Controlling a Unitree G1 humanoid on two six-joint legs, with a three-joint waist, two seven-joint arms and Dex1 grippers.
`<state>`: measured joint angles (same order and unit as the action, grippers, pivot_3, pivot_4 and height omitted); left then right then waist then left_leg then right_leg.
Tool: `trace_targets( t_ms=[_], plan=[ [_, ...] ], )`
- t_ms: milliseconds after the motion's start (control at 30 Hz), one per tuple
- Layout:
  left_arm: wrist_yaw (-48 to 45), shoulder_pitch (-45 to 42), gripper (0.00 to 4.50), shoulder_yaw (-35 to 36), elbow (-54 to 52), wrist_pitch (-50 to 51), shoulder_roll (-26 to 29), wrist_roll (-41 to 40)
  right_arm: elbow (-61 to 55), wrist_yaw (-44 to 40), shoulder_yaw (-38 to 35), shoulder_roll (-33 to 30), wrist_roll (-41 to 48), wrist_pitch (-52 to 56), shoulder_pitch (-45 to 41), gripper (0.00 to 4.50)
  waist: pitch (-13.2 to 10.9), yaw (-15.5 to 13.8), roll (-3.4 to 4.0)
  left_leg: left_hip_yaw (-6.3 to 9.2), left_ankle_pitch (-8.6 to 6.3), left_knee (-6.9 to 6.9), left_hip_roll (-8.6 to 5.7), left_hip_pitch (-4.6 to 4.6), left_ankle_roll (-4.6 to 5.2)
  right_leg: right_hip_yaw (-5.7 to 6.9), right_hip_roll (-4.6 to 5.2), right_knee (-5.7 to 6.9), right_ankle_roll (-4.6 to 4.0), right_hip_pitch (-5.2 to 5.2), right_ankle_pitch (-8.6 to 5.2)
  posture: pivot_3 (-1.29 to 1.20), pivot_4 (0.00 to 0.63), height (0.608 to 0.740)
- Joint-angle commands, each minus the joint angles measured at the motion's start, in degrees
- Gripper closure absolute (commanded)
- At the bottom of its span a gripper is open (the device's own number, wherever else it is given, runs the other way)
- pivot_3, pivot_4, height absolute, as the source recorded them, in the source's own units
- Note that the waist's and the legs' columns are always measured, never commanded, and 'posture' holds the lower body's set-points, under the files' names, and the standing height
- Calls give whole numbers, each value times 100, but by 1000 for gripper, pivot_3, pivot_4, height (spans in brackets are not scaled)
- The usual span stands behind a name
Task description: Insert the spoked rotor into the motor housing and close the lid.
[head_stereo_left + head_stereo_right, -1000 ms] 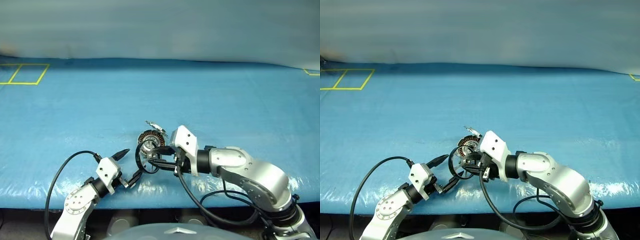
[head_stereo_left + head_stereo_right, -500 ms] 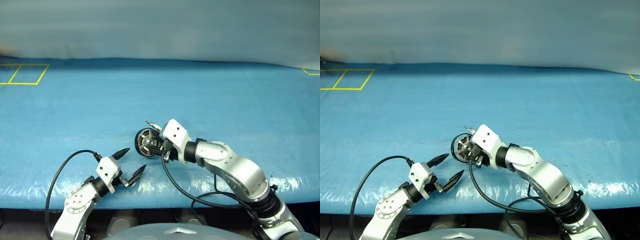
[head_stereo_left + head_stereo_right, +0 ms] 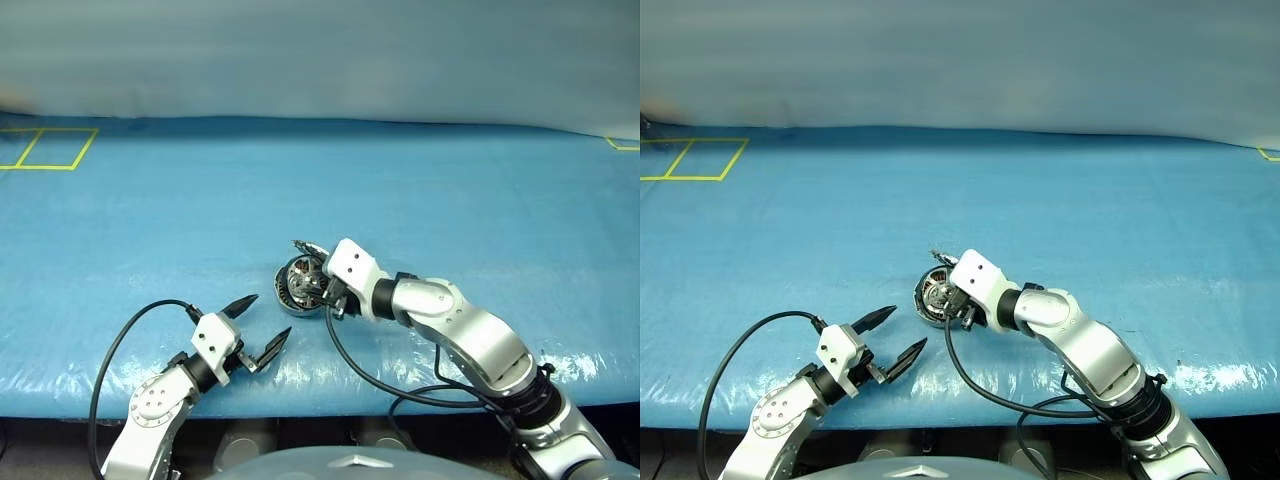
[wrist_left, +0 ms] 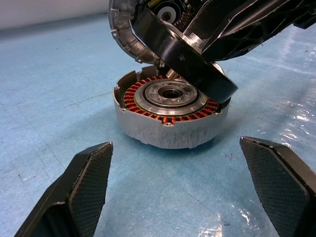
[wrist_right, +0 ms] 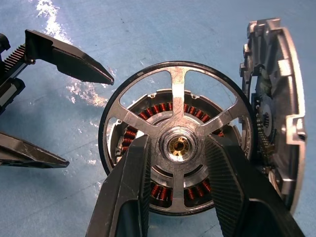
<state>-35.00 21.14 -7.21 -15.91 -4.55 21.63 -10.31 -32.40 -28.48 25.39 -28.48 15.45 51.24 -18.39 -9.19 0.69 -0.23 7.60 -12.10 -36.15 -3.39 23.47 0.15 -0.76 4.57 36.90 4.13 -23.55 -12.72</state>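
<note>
While my right gripper [image 5: 180,195] pinches the spoked rotor [image 5: 174,148] by its hub, the ring hangs tilted just above the motor housing [image 4: 170,116] on the blue table [image 3: 450,190], one edge low over the windings. If I press down crooked, it may jam on the bearing or scrape the copper. The lid [image 5: 274,106] stands open just beside the rotor and could catch its rim. My left gripper [image 3: 258,325] waits nearby, spread wide and empty.
</note>
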Motion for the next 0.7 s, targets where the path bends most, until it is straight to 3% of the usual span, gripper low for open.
trace_targets(
  t_ms=[33, 333, 567, 700],
  plan=[
    [17, 16, 0, 39, -72, -179, -11, -12, -112, -19, -14, 40, -114, -101, -118, 3172, 0, 0, 0, 0, 0, 0, 0, 0, 0, 0, 0, 0, 0, 0, 0, 0, 150, 740],
    [16, 17, 0, 34, -59, -199, -14, -26, -126, -280, 123, -6, -142, -52, -179, 3172, 0, 8, 0, 0, 0, 0, 1, -1, 0, 0, -1, 0, 0, 1, 0, 0, 150, 740],
    [40, 43, 0, 37, -48, -230, -33, -16, -212, -273, -54, 80, -92, 15, -136, 994, 0, 5, 0, 0, 0, 0, 0, 0, 0, 0, 0, 0, 0, 0, 0, 0, 150, 740],
    [54, 55, 0, 38, -40, -234, -44, -17, -322, -321, -187, 102, 39, 100, -140, 994, 0, 4, 0, 0, 0, 0, 0, -1, 0, 0, 0, 0, 0, 1, 0, 0, 150, 740]
  ],
)
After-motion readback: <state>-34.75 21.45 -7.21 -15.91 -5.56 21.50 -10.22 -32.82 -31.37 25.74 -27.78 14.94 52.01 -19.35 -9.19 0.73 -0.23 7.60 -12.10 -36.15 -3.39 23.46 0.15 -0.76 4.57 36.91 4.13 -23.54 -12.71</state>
